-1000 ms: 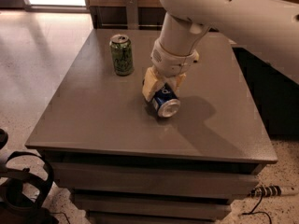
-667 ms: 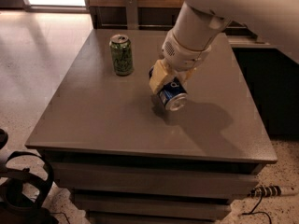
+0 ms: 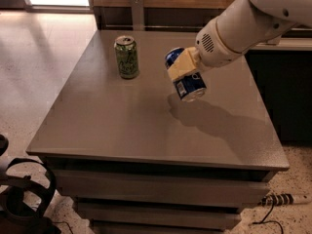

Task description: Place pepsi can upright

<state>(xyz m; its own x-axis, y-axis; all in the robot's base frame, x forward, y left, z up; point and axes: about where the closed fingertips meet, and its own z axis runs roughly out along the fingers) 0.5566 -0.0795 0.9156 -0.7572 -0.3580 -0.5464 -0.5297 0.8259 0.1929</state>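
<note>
Change: since a second ago I have raised the pepsi can [image 3: 191, 86] off the worktop [image 3: 122, 126]; it lay on its side then, and now it hangs tilted in the air.
Worktop: the shadow falls just under my load. The edges are well apart from it, so I judge a tip-over likelier than a fall to the floor.
Arm [image 3: 234, 33]: it reaches in from the right with the wrist angled. If I lower at this angle, one edge of the can lands first and it topples.
Hand [image 3: 181, 68]: clamped across the can's middle, fingers closed on it. Letting go early would drop it, and it would likely roll.
Pepsi can: clear of the surface, one silver end pointing down and toward the camera, not yet vertical.
Green can [image 3: 126, 57]: upright, near on the left. A sweep that way could knock it over.
</note>
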